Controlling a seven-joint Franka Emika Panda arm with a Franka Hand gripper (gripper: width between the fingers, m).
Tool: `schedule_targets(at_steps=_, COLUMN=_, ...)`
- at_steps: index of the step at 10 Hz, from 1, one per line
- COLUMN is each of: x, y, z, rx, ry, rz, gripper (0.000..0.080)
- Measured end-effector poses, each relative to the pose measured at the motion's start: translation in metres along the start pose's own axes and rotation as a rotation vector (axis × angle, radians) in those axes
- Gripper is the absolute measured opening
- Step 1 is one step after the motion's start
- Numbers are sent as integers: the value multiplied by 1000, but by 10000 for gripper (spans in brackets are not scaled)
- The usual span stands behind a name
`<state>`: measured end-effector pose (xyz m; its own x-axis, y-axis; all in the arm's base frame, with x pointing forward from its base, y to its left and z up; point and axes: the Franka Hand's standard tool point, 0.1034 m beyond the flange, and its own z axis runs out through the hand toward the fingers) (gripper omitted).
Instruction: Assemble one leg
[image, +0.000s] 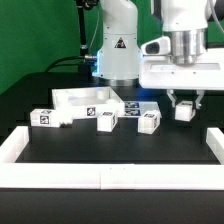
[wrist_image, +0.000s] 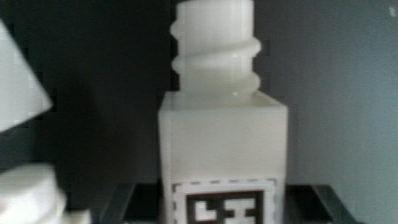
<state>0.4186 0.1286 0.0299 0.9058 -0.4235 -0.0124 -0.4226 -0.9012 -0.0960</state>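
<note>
My gripper (image: 183, 103) is shut on a leg (image: 183, 112), a stubby white block, at the exterior view's right, at or just above the black table. In the wrist view this leg (wrist_image: 222, 130) fills the middle, with its threaded round peg (wrist_image: 217, 50) pointing away from the gripper (wrist_image: 222, 214) and its black-and-white tag between the dark fingers (wrist_image: 139, 203). Three more legs lie on the table: one at the left (image: 42, 117), one in the middle (image: 106, 121) and one next to it (image: 148, 121).
The large flat white tray-like panel (image: 88, 100) lies behind the loose legs. A white frame (image: 100, 178) borders the table at the front and sides. The robot base (image: 115, 50) stands at the back. White pieces (wrist_image: 22, 195) show blurred beside the held leg.
</note>
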Motion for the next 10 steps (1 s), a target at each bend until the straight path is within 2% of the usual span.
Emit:
schedule_targets(at_steps=1, x=-16, y=-7, z=9, rx=-9, ry=-8, rz=-62, gripper=281)
schedule_targets(at_steps=3, x=-33, y=-19, z=18, rx=-5, ry=13, rz=-112, gripper=281)
schedule_targets(at_steps=4, x=-32, y=-20, z=18, rx=-5, ry=18, rz=-124, gripper=281)
schedule_targets(at_steps=5, x=-25, y=-16, z=17, rx=2, ry=38, rz=-139, gripper=281)
schedule_targets(at_steps=7, x=-24, y=-16, z=17, rx=3, ry=40, rz=-141, gripper=281)
schedule_targets(at_steps=8, x=-22, y=-15, z=16, rx=3, ry=40, rz=-145, gripper=438)
schedule_targets(at_steps=9, x=-7, y=-4, z=3, rx=-8, ry=3, rz=-191, gripper=567)
schedule_targets(at_steps=10, x=8, y=-1, z=-15, rx=-4, ry=-24, rz=-167, gripper=567)
